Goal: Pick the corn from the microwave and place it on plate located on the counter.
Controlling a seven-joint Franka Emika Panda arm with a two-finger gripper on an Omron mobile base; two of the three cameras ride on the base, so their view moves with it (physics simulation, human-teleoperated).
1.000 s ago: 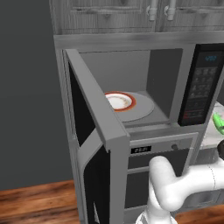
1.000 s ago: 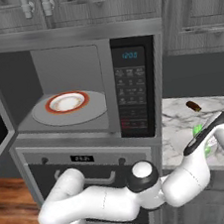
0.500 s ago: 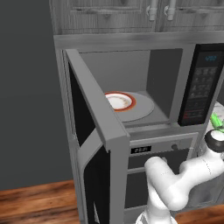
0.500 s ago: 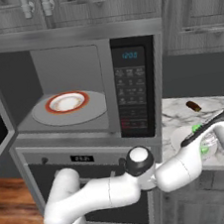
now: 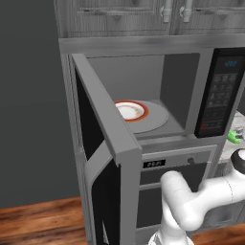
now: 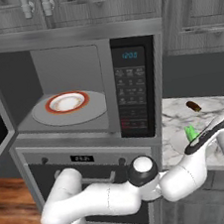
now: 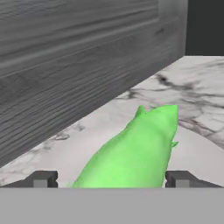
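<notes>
The bright green corn [image 6: 190,132] lies on the pale round plate [image 6: 175,143] on the marbled counter [image 6: 211,113], right of the microwave [image 6: 133,88]. In the hand view the corn [image 7: 135,148] stretches away from me between my fingertips [image 7: 43,178], over the plate [image 7: 192,153]. My gripper [image 7: 111,179] is open, its tips spread wide with a gap beside the corn on the left. From the right base view the gripper [image 6: 191,143] sits low just right of and in front of the corn. The corn [image 5: 234,136] also peeks in at the right edge of the left base view.
The microwave door [image 5: 107,134] stands open to the left. A small cream plate with a red-orange rim [image 6: 66,102] rests on the turntable [image 6: 96,108]. A small brown item [image 6: 193,105] lies further back on the counter. An oven front [image 6: 90,159] sits below.
The arm has stretched further right and lowered the hand toward the plate. The corn has stayed over the plate, dropping slightly.
</notes>
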